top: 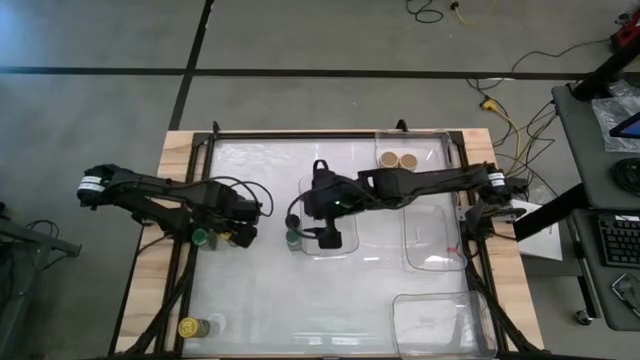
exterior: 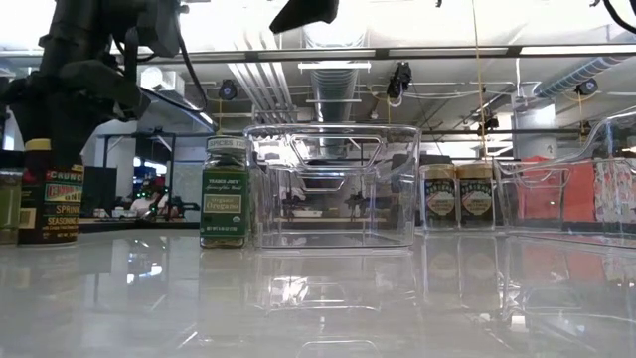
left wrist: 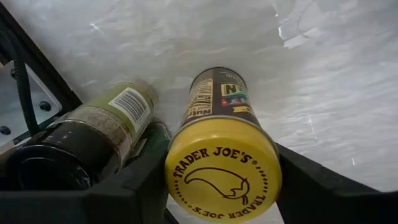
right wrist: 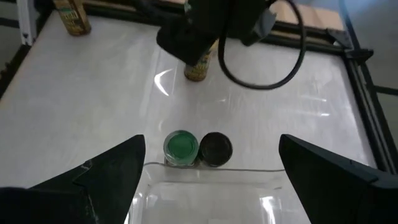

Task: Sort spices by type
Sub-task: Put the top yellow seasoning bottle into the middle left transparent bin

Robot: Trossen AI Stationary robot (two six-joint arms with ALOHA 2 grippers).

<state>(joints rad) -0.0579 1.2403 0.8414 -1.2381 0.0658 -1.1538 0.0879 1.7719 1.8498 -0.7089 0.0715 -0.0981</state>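
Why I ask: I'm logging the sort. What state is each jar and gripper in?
Yellow-lidded jar: upright, capped, inside left gripper.
Dark-lidded jar: upright, just outside that gripper.
Green-lidded jar, black-lidded jar: upright, against centre tray, outside it.
Tan-lidded jars: upright in far tray.
Corner jar: upright, untouched.
Right gripper: open, above centre tray.

My left claw (left wrist: 217,186) shows only as dark edges beside the yellow-lidded jar (left wrist: 222,168); the black-lidded jar (left wrist: 74,155) runs off frame; its label is too blurred to read.
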